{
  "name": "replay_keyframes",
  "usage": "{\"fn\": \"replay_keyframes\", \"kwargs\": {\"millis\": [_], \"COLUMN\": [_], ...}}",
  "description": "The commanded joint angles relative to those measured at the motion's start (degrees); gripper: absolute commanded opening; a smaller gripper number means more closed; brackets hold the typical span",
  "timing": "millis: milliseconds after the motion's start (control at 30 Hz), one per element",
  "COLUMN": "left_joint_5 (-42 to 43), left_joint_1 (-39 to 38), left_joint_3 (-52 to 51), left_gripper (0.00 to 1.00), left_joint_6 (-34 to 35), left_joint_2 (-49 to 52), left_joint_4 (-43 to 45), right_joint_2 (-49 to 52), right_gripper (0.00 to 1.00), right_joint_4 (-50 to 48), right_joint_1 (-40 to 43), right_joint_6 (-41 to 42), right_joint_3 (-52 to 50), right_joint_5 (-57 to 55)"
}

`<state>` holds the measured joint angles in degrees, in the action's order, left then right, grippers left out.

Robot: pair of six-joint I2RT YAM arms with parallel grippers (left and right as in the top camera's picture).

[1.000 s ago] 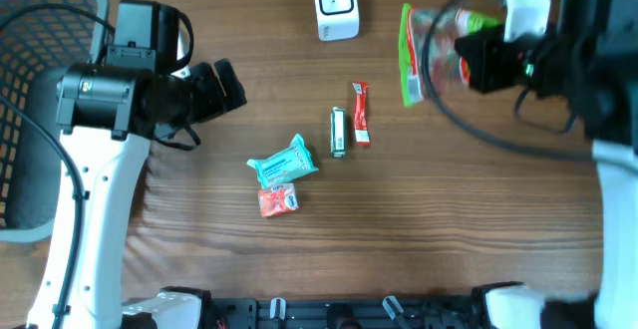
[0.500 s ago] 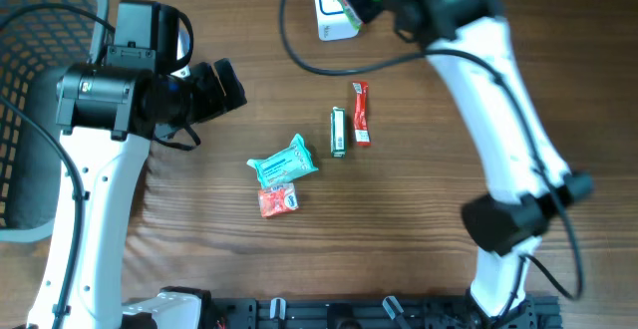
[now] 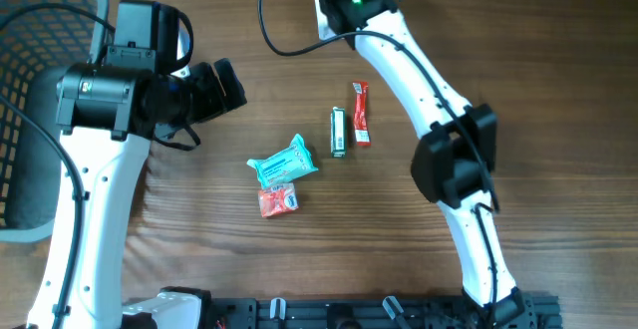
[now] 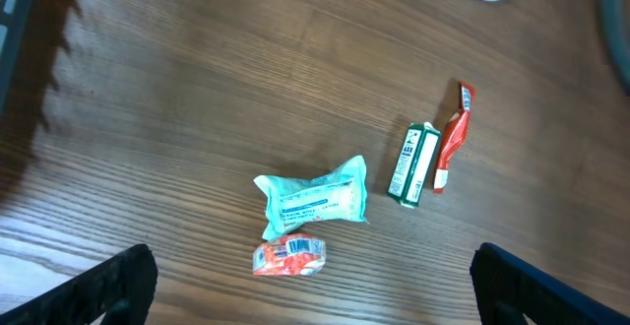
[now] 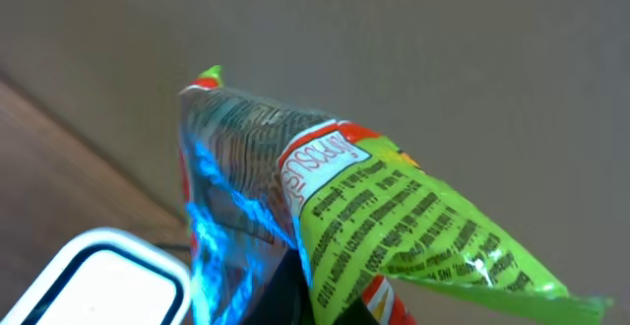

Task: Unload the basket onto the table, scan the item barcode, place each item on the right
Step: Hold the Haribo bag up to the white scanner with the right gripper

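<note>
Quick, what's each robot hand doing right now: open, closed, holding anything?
Left hand: open, holding nothing.
Right hand: closed on the green snack bag.

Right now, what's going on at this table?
The right gripper is shut on a green snack bag and holds it close to the white scanner at the far edge of the table; blue light falls across the bag. The left gripper hangs open over the table, holding nothing. A teal pack, an orange packet, a small green box and a red sachet lie mid-table.
</note>
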<state>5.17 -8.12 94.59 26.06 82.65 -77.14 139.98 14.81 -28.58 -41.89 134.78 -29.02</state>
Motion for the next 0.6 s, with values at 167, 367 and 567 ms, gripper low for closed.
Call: {"fn": "replay_keyframes", "kwargs": {"millis": [167, 367, 567], "left_joint_5": [-0.6, -0.6, -0.5], "left_joint_1": [0.4, 0.4, 0.4], "left_joint_3": [0.3, 0.3, 0.3], "left_gripper": [1.0, 1.0, 1.0], "left_joint_6": [0.0, 0.0, 0.0], "left_joint_2": [0.0, 0.0, 0.0], "left_joint_4": [0.0, 0.0, 0.0], "right_joint_2": [8.0, 8.1, 8.0], "right_gripper": [0.04, 0.04, 0.04], "right_joint_4": [-6.4, -2.6, 4.6], "right_joint_1": [0.0, -1.2, -1.5], "right_joint_6": [-3.0, -0.3, 9.4], "right_joint_3": [1.6, 1.6, 1.6], "right_joint_5": [-2.9, -3.0, -2.5]}}
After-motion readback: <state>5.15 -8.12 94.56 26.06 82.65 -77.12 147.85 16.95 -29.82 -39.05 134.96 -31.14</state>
